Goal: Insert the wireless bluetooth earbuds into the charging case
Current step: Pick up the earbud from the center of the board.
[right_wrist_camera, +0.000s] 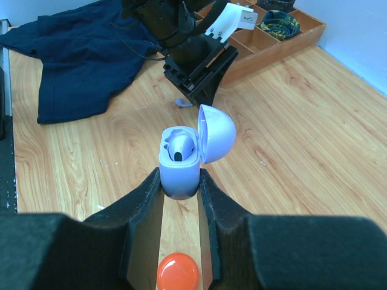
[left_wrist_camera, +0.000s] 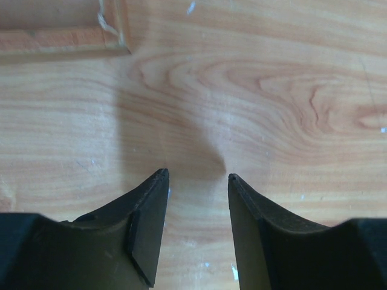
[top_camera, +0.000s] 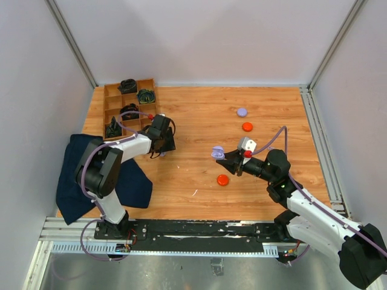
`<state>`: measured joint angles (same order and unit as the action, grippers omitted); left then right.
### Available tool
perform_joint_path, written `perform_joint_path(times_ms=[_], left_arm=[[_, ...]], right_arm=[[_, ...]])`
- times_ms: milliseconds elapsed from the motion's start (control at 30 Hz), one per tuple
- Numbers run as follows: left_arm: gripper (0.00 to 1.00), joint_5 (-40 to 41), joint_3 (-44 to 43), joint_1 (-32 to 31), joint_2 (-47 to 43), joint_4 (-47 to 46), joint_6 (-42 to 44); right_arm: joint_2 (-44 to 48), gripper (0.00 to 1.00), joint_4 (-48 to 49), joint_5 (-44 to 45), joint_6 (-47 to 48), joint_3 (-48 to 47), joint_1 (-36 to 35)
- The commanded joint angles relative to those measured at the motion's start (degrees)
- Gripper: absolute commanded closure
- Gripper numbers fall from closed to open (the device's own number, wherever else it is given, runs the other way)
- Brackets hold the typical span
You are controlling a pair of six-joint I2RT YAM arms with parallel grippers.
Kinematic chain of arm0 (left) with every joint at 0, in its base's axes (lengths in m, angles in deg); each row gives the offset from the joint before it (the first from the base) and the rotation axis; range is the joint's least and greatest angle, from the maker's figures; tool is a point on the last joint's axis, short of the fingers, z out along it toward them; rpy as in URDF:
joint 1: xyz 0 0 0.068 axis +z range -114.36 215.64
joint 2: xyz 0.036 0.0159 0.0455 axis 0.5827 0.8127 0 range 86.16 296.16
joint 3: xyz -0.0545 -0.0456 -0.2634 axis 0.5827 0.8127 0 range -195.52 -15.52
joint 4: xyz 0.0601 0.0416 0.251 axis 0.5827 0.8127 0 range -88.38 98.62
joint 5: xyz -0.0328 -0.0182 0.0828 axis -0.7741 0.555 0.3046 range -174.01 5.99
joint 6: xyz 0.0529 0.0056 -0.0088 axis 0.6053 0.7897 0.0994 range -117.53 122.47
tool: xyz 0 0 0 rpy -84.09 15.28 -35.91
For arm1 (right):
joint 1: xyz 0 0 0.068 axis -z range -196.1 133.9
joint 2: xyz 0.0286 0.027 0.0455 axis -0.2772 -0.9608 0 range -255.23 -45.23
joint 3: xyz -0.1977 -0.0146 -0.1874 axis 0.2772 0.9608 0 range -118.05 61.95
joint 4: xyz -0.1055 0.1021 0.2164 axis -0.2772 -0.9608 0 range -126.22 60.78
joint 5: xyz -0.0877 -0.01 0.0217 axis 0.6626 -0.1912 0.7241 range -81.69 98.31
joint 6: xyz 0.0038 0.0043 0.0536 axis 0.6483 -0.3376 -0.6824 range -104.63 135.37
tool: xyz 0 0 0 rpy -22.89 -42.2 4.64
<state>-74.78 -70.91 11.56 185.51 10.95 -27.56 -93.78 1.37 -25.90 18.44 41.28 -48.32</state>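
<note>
My right gripper [right_wrist_camera: 179, 173] is shut on a lavender charging case [right_wrist_camera: 179, 175] and holds it upright above the table. Its lid [right_wrist_camera: 216, 133] is swung open to the back. One lavender earbud [right_wrist_camera: 182, 147] sits in the case. In the top view the case [top_camera: 218, 153] is at the table's middle, at the tip of my right gripper [top_camera: 226, 156]. My left gripper [left_wrist_camera: 196, 176] is open, tips close to bare wood, nothing between them. A small lavender piece [right_wrist_camera: 181, 103], maybe an earbud, lies on the wood at the left gripper's tips. No orange-red earbud shows.
An orange-red disc [top_camera: 223, 179] lies under the right gripper, another [top_camera: 247, 127] and a lavender disc [top_camera: 242, 112] lie farther back. A wooden organizer [top_camera: 110, 100] with black coiled bundles stands at the back left. A navy cloth [top_camera: 75, 175] lies at the left.
</note>
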Motion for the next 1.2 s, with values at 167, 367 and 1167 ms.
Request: perform_joint_path(times_ms=[167,367,1167], left_arm=[[0.51,-4.7,4.6,-0.7,-7.1,8.0,1.2],[0.52,-4.6,5.3,-0.8,-10.0,10.7,1.2],[0.60,4.3,2.0,2.0,-6.5,12.9,-0.7]], right_arm=[[-0.3,0.97,2.5,0.7,0.1,0.5,-0.5],[-0.4,0.97,2.5,0.5,0.0,0.2,-0.5],[1.2,0.96,1.7,1.0,0.8,0.9,-0.5]])
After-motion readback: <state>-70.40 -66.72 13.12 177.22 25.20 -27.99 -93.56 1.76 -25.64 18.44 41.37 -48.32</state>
